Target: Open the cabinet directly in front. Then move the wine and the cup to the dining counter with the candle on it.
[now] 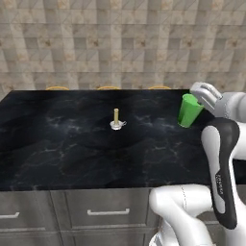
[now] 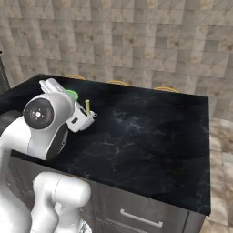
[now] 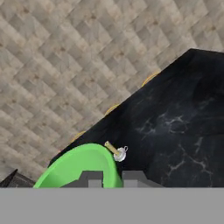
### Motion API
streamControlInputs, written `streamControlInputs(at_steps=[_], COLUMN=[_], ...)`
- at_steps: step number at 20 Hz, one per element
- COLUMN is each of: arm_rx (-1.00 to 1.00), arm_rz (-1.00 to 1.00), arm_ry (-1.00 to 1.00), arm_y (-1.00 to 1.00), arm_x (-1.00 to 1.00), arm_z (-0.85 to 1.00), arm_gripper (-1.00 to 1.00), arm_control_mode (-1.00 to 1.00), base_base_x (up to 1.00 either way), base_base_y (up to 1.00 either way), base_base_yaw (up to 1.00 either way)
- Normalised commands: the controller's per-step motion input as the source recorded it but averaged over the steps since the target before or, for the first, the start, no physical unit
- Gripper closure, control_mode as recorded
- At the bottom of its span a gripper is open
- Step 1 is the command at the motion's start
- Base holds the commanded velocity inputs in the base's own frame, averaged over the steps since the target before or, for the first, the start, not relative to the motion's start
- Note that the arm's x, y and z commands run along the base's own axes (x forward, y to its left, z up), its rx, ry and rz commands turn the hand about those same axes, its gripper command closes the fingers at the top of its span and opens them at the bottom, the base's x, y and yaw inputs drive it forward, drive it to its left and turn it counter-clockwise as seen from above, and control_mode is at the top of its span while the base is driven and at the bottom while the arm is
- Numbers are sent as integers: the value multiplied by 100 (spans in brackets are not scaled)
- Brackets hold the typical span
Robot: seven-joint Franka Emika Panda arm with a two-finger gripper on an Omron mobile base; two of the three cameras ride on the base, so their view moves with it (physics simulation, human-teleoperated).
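On the dining counter (image 1: 72, 144), a long black marble-look top with white veins over grey drawers (image 1: 105, 209), the candle (image 1: 116, 118) stands upright in its small white holder, a little toward the far edge from the middle of the slab. At about three o'clock from the candle, and well apart from it, is the cup (image 1: 189, 110) — bright green, tilted slightly, its base low against the dark top; whether it touches the counter cannot be told. The gripper (image 1: 201, 96) sits at the cup's rim, at its one o'clock side, fingers clenched on the cup's wall. In the hand view the green rim (image 3: 78, 168) bulges just above the two dark fingertips (image 3: 92, 178) — the candle lies beyond it at about one o'clock. Behind the counter rises a tan tiled wall (image 1: 120, 43).
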Motion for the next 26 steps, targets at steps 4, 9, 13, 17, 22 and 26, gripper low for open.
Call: streamControlInputs(at_steps=[4, 9, 13, 17, 22, 26], arm_rx=[4, -1, -4, -6, -6, -4], arm_rz=[19, 11, 1, 0, -3, -1], arm_ry=[10, 0, 0, 0, 3, 10], arm_y=[-4, 0, 0, 0, 0, 0], arm_x=[3, 1, 33, 74, 99, 100], arm_z=[-53, -38, -12, -12, -22, -37], arm_gripper=[100, 100, 100, 100, 100, 100], arm_control_mode=[-100, -100, -100, -100, -100, -100], base_base_x=[0, 0, 0, 0, 0, 0], base_base_y=[0, 0, 0, 0, 0, 0], base_base_yaw=[0, 0, 0, 0, 0, 0])
